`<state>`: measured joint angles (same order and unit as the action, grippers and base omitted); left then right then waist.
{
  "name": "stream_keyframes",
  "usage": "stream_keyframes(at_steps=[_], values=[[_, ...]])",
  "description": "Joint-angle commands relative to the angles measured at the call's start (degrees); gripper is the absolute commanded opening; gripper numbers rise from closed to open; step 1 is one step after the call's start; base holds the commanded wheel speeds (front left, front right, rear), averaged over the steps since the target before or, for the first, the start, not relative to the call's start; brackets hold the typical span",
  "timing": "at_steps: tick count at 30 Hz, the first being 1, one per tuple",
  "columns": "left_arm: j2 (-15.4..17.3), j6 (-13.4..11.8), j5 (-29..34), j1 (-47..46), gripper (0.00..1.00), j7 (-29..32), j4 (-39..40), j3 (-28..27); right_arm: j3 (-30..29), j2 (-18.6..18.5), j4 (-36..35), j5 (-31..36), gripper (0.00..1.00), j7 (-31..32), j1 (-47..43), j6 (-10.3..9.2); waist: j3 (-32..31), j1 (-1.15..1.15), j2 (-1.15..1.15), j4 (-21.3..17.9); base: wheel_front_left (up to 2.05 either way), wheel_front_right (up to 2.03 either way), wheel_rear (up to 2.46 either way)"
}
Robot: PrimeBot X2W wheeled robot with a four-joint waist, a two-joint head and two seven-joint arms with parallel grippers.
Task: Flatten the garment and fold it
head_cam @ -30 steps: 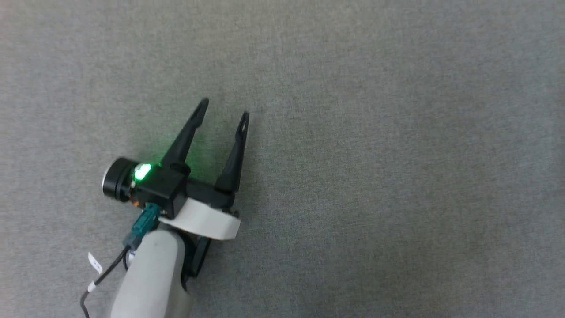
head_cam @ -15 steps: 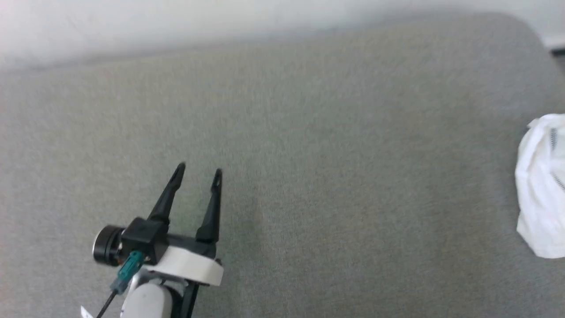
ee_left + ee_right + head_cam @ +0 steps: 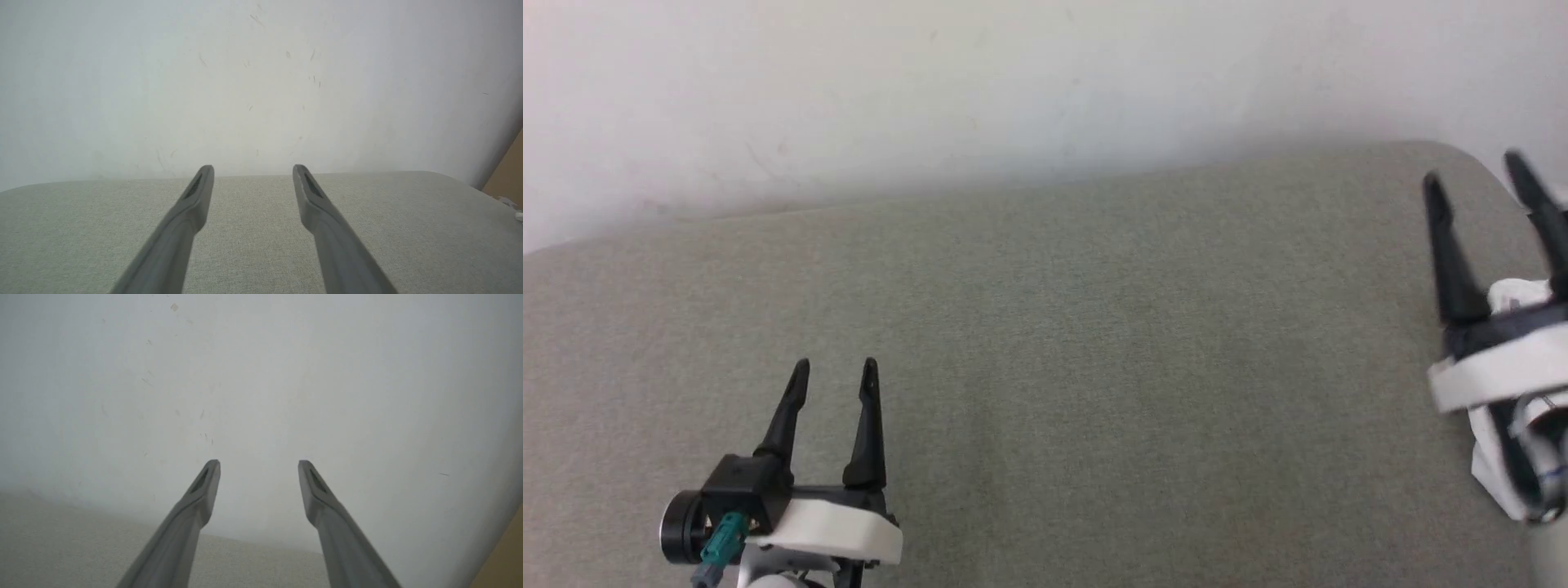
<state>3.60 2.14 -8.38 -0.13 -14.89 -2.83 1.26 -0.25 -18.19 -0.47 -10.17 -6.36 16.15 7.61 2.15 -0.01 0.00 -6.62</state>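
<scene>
Right pincer (image 3: pixel 1472 170), open, hangs over crumpled garment (image 3: pixel 1486 465) at right edge of table (image 3: pixel 1094 367), raised well above it. Left pincer (image 3: pixel 836 365) open, empty, toward the left side.

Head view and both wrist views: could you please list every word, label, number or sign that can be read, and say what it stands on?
None: no word, number or sign can be read in these views.
The left gripper, the right gripper and the garment show no print.
The wall bears only small scuffs, not writing.
</scene>
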Motion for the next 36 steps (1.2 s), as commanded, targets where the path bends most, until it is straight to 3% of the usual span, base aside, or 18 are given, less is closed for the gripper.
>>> stream_keyframes(at_steps=[1, 6, 13, 20, 36], values=[[-0.3, -0.6, 0.7, 0.9, 1.00, -0.1, 0.2, -0.3, -0.4, 3.3, -1.4, 0.8, 1.00, -0.6, -3.0, -0.12, -1.3, 0.01, 0.00, 1.4, 0.00, 0.00, 0.00], [-0.4, -2.2, 0.9, 2.1, 1.00, -0.1, 0.3, -0.8, -0.4, 10.7, -2.4, 3.5, 1.00, -3.8, -10.6, -0.12, -2.1, 0.01, 0.00, 2.2, 0.00, 0.00, 0.00], [-0.5, -3.3, 1.5, 4.0, 1.00, -0.1, -1.3, -1.0, -0.2, 13.9, -0.5, 6.3, 1.00, -6.8, -16.6, -0.12, -3.7, 0.01, 0.00, 2.6, 0.00, 0.00, 0.00], [-0.6, -3.9, 1.4, 5.2, 1.00, -0.1, -1.5, -1.1, 0.9, 15.0, 3.3, 7.6, 1.00, -7.2, -20.0, -0.12, -4.5, 0.01, 0.00, 2.9, 0.00, 0.00, 0.00], [-0.7, -4.8, 1.2, 5.9, 1.00, -0.1, -2.7, -1.0, 1.3, 15.3, 3.9, 5.8, 1.00, -8.0, -19.6, -0.12, -5.3, 0.01, 0.00, 3.9, 0.00, 0.00, 0.00]])
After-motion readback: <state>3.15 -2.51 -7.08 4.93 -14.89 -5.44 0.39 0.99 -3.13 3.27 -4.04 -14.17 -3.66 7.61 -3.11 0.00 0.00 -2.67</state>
